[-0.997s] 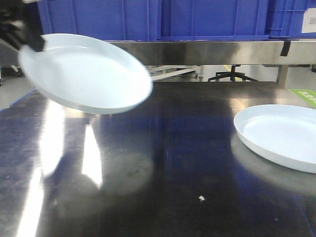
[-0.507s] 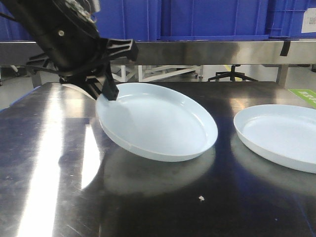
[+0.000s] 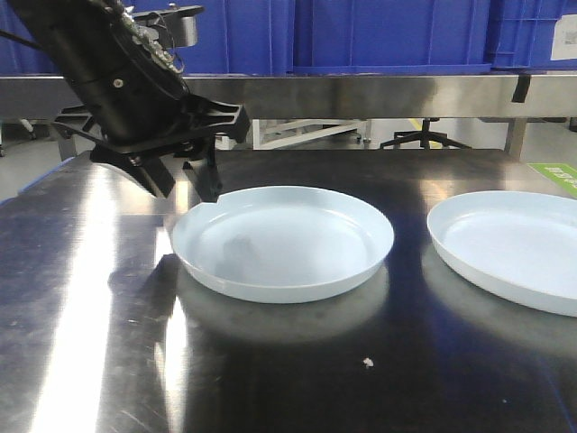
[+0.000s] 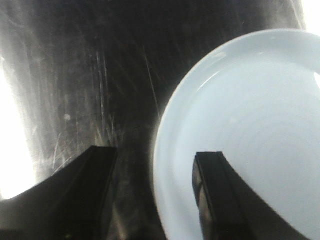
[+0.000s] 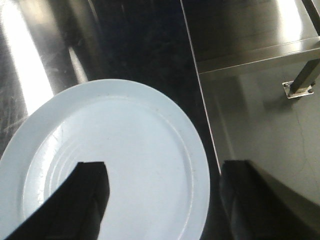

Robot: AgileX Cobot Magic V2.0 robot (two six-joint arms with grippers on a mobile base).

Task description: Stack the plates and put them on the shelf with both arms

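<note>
One pale plate (image 3: 282,242) lies flat on the dark steel table (image 3: 297,379), near its middle. My left gripper (image 3: 187,189) hangs at that plate's left rim on a bulky black arm (image 3: 126,81). In the left wrist view the left gripper (image 4: 157,172) is open, its fingers either side of the plate's (image 4: 250,130) rim. A second plate (image 3: 514,248) lies at the right. My right gripper (image 5: 165,192) is open above this plate (image 5: 110,165), one finger over the dish and one beyond its rim. The shelf (image 3: 379,95) runs along the back.
Blue crates (image 3: 388,32) stand on the shelf. A small white crumb (image 3: 367,363) lies near the table's front. In the right wrist view the table's edge (image 5: 200,100) runs close beside the plate, with grey floor and a steel leg (image 5: 302,82) beyond.
The left arm swung the first plate from the upper left down to the table's middle. It was tilted earlier and now lies flat. The right plate has not moved.
</note>
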